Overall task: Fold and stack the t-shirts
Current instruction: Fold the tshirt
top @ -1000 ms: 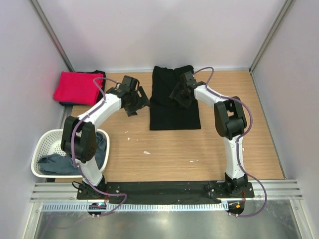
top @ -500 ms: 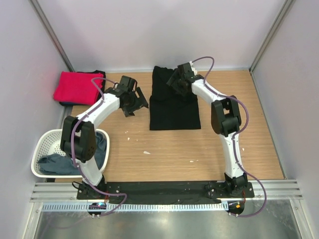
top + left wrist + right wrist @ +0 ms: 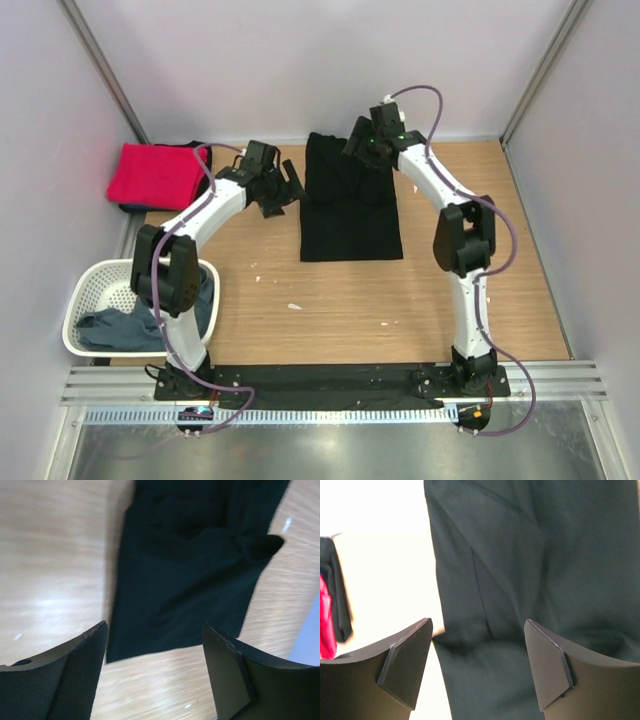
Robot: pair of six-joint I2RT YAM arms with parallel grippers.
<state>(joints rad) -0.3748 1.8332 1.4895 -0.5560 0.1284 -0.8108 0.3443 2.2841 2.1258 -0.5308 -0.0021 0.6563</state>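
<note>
Top external view showed the long folded black cloth t-shirt at the far edge of the wooden table. Left gripper, beside it, and right gripper, over its far end, both stood open, empty. Risk: pinching one layer only would drag the fold apart.

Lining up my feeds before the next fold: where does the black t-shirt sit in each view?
Top external: black t-shirt lies flat at the far centre of the table.
Left wrist: black t-shirt in the upper centre and right.
Right wrist: black t-shirt fills the centre and right.
Shared landmark: red t-shirt, far left in top external, left edge in right wrist; not in left wrist.
</note>
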